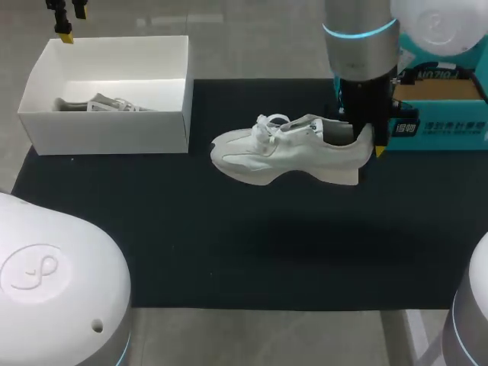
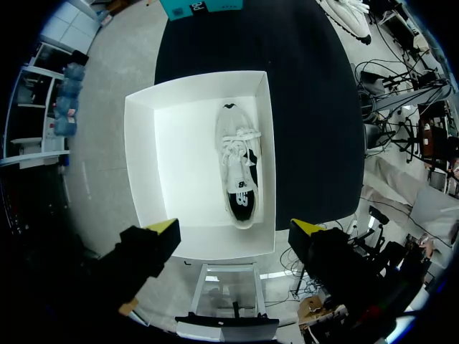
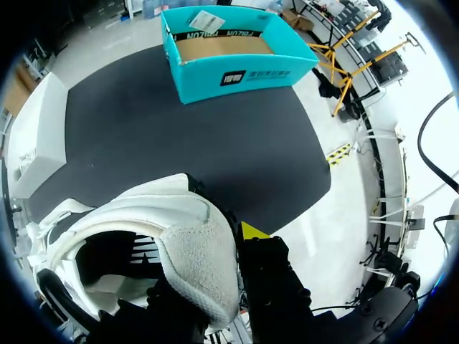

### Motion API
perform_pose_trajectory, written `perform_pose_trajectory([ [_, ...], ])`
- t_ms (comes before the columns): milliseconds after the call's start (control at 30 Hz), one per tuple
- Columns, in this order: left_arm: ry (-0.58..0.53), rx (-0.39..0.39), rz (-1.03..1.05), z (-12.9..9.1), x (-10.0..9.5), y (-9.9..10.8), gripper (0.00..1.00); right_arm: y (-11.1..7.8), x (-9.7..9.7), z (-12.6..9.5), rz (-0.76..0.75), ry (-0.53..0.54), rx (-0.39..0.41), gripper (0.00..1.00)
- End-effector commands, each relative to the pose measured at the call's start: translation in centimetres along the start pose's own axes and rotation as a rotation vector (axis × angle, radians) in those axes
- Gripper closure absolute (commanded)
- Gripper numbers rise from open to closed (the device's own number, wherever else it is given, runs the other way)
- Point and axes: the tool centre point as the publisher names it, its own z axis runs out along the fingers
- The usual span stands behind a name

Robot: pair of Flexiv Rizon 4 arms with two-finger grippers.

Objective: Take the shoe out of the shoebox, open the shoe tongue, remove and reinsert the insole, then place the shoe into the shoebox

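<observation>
A white sneaker [image 1: 290, 152] hangs a little above the black mat [image 1: 229, 244], toe pointing left, its shadow on the mat below. My right gripper [image 1: 366, 142] is shut on its heel, one finger inside the shoe and one outside; the right wrist view shows the padded heel collar [image 3: 204, 265] pinched in that gripper [image 3: 215, 276]. The white shoebox [image 1: 107, 133] stands at the mat's far left corner with a second white shoe [image 1: 107, 104] lying inside. High over the box's back edge my left gripper [image 1: 72, 23] is open and holds nothing. The left wrist view has the box [image 2: 143, 172] and that shoe [image 2: 239, 168] straight below its gripper [image 2: 237, 229].
A teal cardboard box [image 1: 442, 114] stands at the mat's far right, close behind my right arm; it is also ahead of the held shoe in the right wrist view [image 3: 237, 43]. Bare mat lies between the white shoebox and the held sneaker and along the whole front.
</observation>
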Motion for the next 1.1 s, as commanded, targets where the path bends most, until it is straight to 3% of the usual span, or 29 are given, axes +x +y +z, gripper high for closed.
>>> perform_pose_trajectory([
  [33,-0.001,-0.001,0.001,0.0,0.1,0.0,0.0,-0.1,1.2,2.2,0.004,-0.034,0.0,1.0],
  [533,-0.001,-0.001,0.001,0.0,0.1,0.0,0.0,-0.8,2.1,8.0,0.025,-0.053,-0.011,1.0],
  [900,-0.001,-0.001,0.001,0.0,0.1,0.0,0.0,-0.7,4.4,12.3,-0.018,-0.089,0.009,1.0],
  [1100,-0.001,-0.001,0.001,0.0,0.1,0.0,0.0,-1.3,5.3,13.4,-0.027,-0.103,0.024,1.0],
])
